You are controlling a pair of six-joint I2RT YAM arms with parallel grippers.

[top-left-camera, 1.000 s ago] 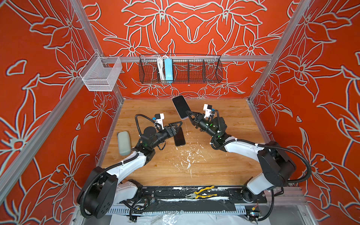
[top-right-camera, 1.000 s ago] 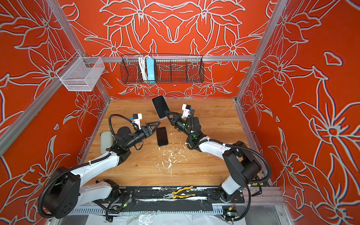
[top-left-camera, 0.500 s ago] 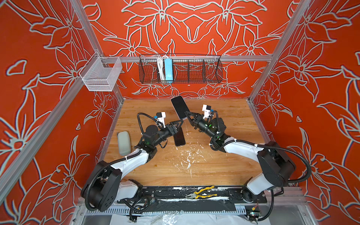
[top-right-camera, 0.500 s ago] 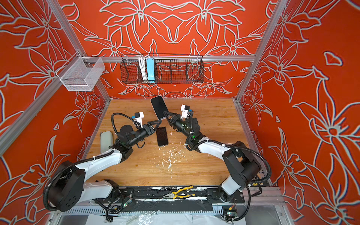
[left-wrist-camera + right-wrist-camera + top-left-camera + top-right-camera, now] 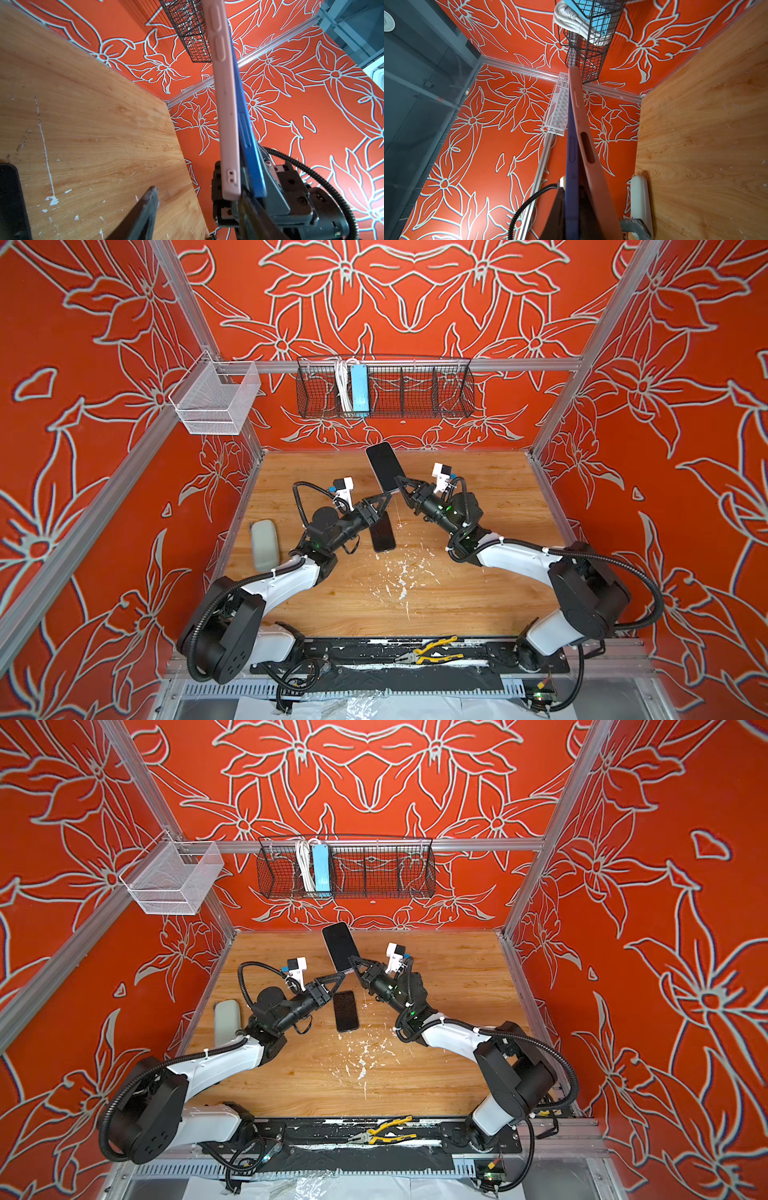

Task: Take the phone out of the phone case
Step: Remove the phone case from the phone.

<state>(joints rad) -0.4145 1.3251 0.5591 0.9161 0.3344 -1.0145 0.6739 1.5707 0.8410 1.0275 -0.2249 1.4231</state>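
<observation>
Orange floral walls are enclosing a wooden surface (image 5: 478, 572). Above it, the right gripper (image 5: 400, 482) is pinching the phone (image 5: 384, 466) upright, presenting its half-peeled phone case (image 5: 225, 104) to the left gripper (image 5: 386, 497), jaws spread, seemingly for stripping.

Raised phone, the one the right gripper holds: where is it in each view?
In a top view: phone, dark screen, mid-back.
In a top view: the same spot.
Left wrist: blue edge beside the pink case.
Right wrist: blue edge, centre.
Shared landmark: black wire basket.
</observation>
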